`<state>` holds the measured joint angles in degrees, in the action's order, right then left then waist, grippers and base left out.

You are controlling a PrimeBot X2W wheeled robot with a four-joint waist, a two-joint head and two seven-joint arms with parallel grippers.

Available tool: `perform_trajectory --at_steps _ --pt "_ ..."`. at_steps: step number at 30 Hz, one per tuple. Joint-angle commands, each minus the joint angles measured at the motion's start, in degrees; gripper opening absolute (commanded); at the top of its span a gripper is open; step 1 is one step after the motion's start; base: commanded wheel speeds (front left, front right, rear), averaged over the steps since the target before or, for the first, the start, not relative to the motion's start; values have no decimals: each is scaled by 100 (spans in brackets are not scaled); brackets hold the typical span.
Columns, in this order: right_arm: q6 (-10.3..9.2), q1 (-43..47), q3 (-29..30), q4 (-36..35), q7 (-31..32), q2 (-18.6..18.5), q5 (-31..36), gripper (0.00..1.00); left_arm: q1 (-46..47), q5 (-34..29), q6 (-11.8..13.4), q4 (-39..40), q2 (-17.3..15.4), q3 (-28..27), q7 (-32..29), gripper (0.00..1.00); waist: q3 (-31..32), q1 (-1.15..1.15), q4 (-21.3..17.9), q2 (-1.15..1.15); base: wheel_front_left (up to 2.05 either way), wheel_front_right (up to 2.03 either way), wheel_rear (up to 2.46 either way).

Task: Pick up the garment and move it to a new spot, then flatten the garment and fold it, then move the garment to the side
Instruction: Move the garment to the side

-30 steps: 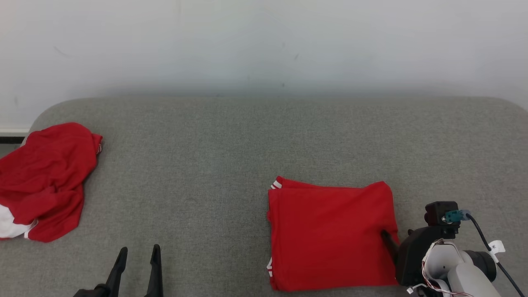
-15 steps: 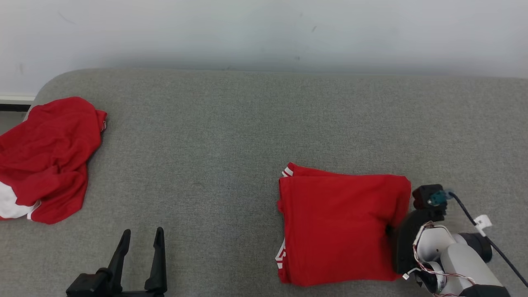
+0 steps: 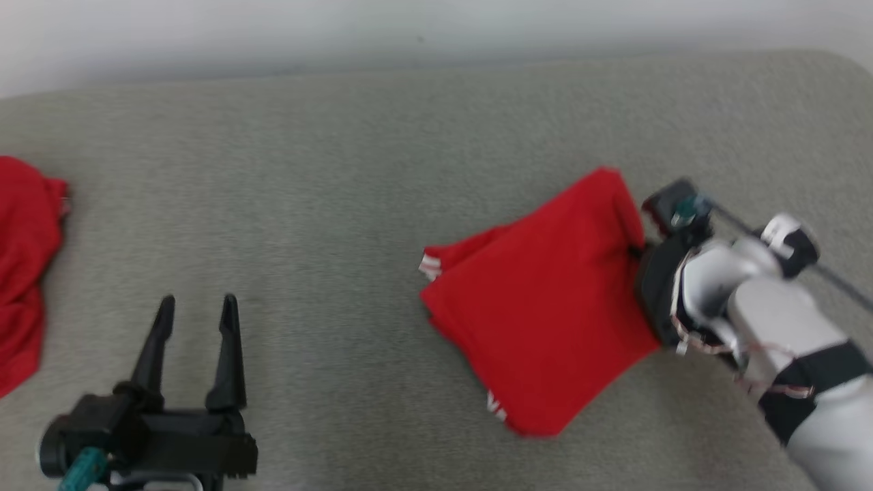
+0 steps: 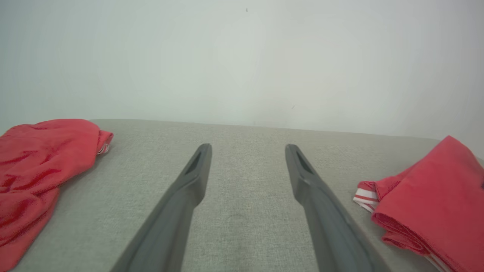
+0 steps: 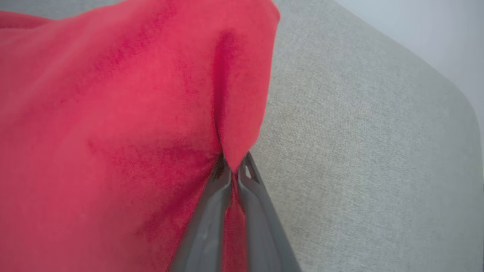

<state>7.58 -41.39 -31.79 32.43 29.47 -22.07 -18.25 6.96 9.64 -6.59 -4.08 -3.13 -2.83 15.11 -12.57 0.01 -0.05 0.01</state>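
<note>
The folded red fabric garment (image 3: pixel 545 320) lay right of centre on the grey upholstered surface (image 3: pixel 327 204), folding seemingly finished, its edge pinched by the right gripper (image 5: pixel 235 162) for the remaining sideways move, while the left gripper (image 3: pixel 198 303) hovered spread.

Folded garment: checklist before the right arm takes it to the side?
1. Right gripper shut on the folded garment: ok. The right wrist view shows cloth pinched at the garment's edge.
2. Every layer caught in the pinch: cannot tell. The cloth hides the lower layers.
3. Fold holding together: ok. The layers look stacked, but the head view is blurred.
4. Left gripper out of the way: ok. It is open and apart from the garment.
5. Crumpled red garment off the path: ok. It lies at the far left.
6. Landing room: ok. Bare grey surface lies beside the grip.
</note>
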Motion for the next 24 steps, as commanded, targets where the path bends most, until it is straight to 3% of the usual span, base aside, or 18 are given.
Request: perform_trajectory --at_steps 1,10,24 --pt "-17 -315 -151 76 -109 -141 -95 0 210 -97 -29 75 -105 -29 3 100 -683 -1 -737 -1 0 0 0" --pt "-17 -1339 -431 781 -1000 -663 -189 0 797 -315 -79 425 -416 54 3 100 -1294 -1 -1549 -1 0 0 0" --pt "-18 -2122 37 1721 -2166 -1217 267 0 1046 -390 -78 618 -898 270 3 100 -1872 -1 -1944 -1 0 0 0"
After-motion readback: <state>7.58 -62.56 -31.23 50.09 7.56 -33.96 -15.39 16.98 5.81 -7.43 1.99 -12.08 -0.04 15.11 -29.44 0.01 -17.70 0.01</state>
